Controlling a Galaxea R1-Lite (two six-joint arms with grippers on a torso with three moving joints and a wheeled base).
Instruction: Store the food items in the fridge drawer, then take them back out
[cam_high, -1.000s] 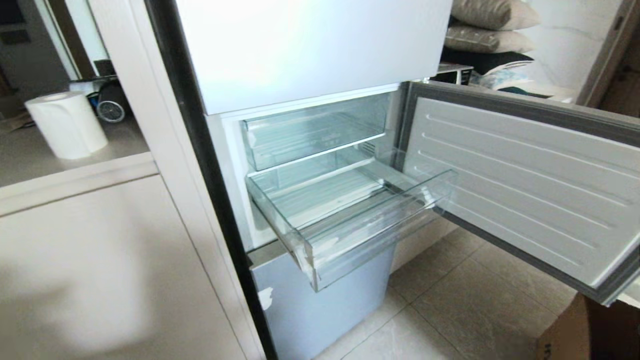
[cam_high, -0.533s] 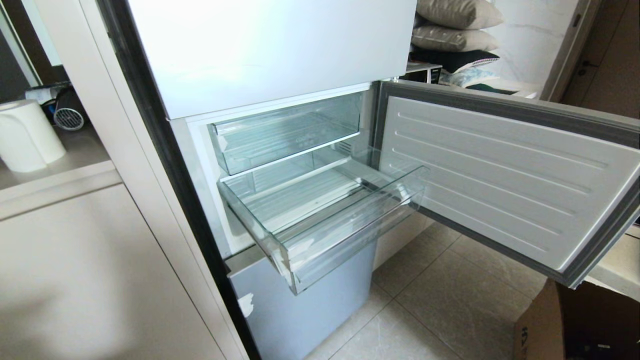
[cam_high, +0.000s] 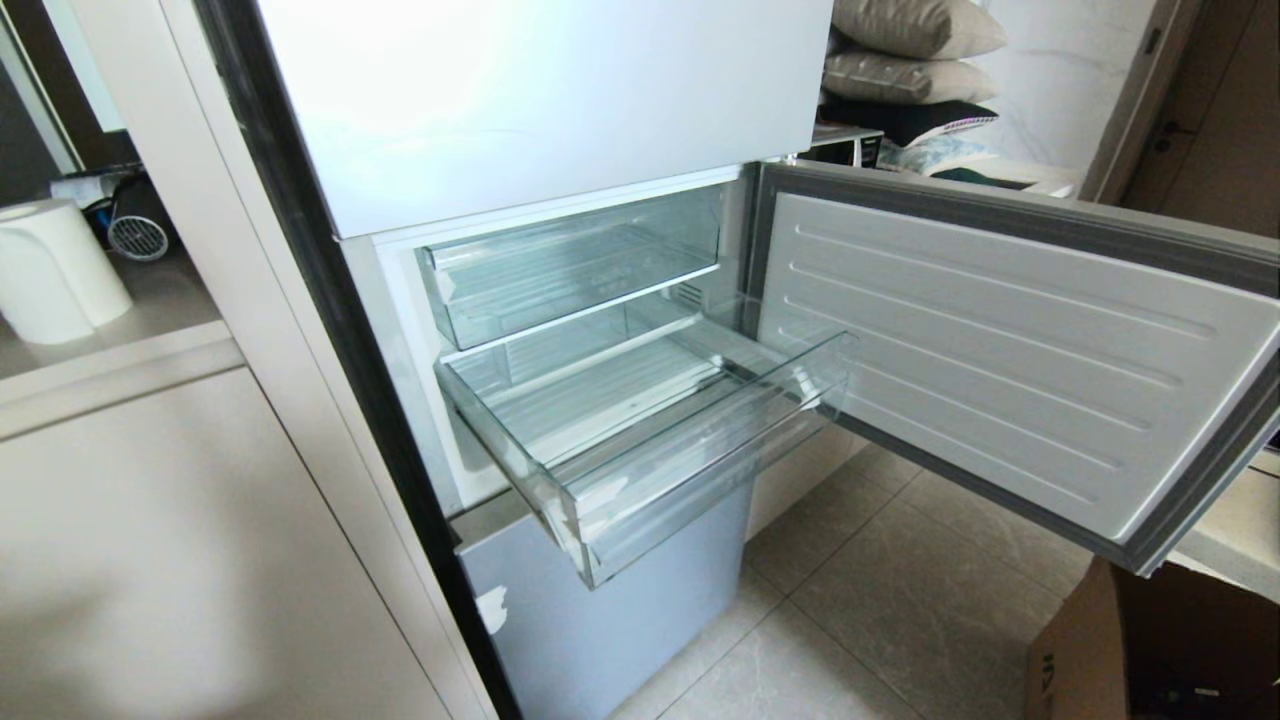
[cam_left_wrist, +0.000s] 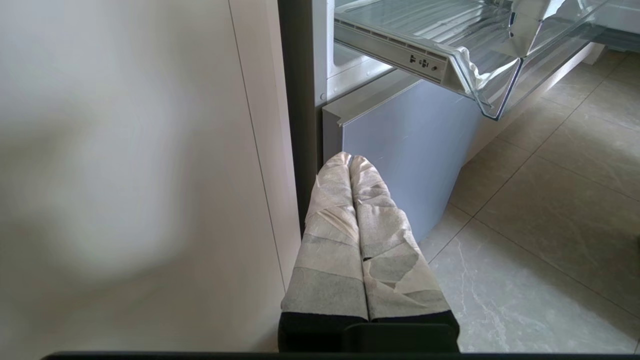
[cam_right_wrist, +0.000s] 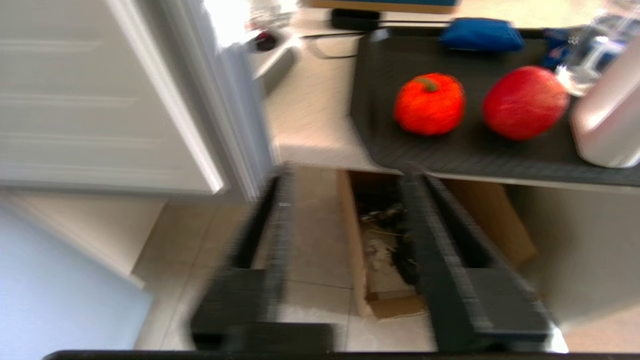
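Observation:
The fridge drawer, a clear deep bin, stands pulled out of the fridge with nothing in it; its front corner also shows in the left wrist view. Two food items lie side by side on a dark tray on a counter: a red-orange tomato-like piece with a stem and a rounder red piece. My right gripper is open and empty, below the counter's edge and short of the tray. My left gripper, its fingers wrapped in tape, is shut and parked low beside the fridge. Neither arm shows in the head view.
The fridge door hangs open to the right of the drawer. A shallower clear tray sits above the drawer. A cardboard box stands on the tiled floor under the counter. A silvery container stands on the tray's right end.
The whole head view slid to the left early on, so the camera moved, then held still. Nothing at the fridge or the drawer has moved.

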